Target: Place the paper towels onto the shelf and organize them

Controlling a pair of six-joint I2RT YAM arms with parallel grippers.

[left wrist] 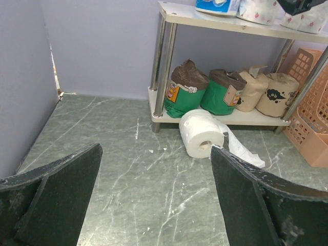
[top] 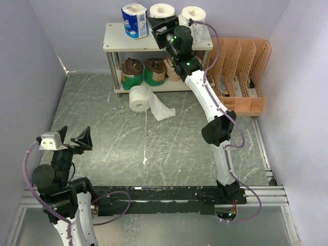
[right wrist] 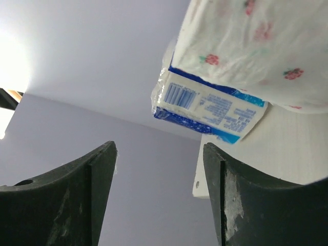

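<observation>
Left fingers (top: 72, 137) hung wide apart and empty over the near-left part of the counter (top: 102, 128), well apart from every roll. Ahead of them a plain white roll (top: 139, 98) lay on its side just in front of the shelf (top: 115, 45), with a loose sheet (top: 163, 110) trailing off to its right. That roll looked light and soft, easy to crush. A hold across its barrel, away from the tail, seemed the safest, since the tail might drag or catch on a shelf leg.

On the lower board stood two green-wrapped rolls (top: 132, 74), then two tan rolls (left wrist: 277, 95), filling that tier nearly side to side. On the top board sat a blue-white wrapped roll (top: 134, 21), whose film was probably slick, then two white patterned rolls (top: 162, 10).

Right fingers (top: 160, 25) were at the top board beside those rolls, parted with nothing between them.

Bare board showed only at the top tier's left end and front strip. The counter between the arms lay open. At far right an orange file organizer (top: 241, 66) stood close to the shelf, crowding the right arm.
</observation>
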